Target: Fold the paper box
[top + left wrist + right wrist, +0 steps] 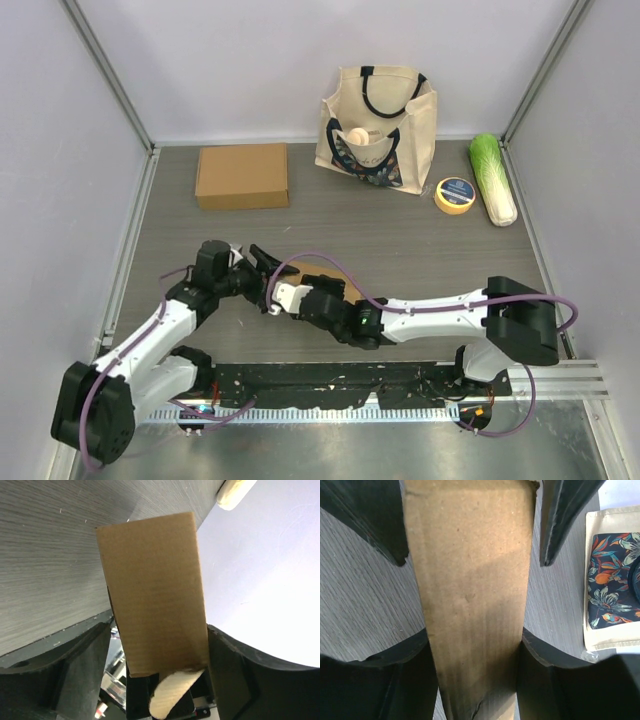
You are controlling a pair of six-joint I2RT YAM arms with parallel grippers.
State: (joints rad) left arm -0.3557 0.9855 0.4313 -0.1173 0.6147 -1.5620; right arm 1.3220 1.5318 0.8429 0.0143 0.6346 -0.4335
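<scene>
The paper box is a brown cardboard piece; only a little of it [338,279] shows under the right arm at the table's near middle. In the left wrist view a cardboard panel [150,590] fills the gap between the black fingers, with a pale torn flap below it. My left gripper [262,270] [157,632] is open around that panel. In the right wrist view a long cardboard strip [470,605] is pinched between both fingers. My right gripper [278,298] [474,637] is shut on it, facing the left gripper's fingers [370,520] closely.
A second flat brown cardboard box [242,175] lies at the back left. A cream tote bag [378,120] [612,590] stands at the back middle. A yellow tape roll [454,194] and a napa cabbage [493,178] lie at the back right.
</scene>
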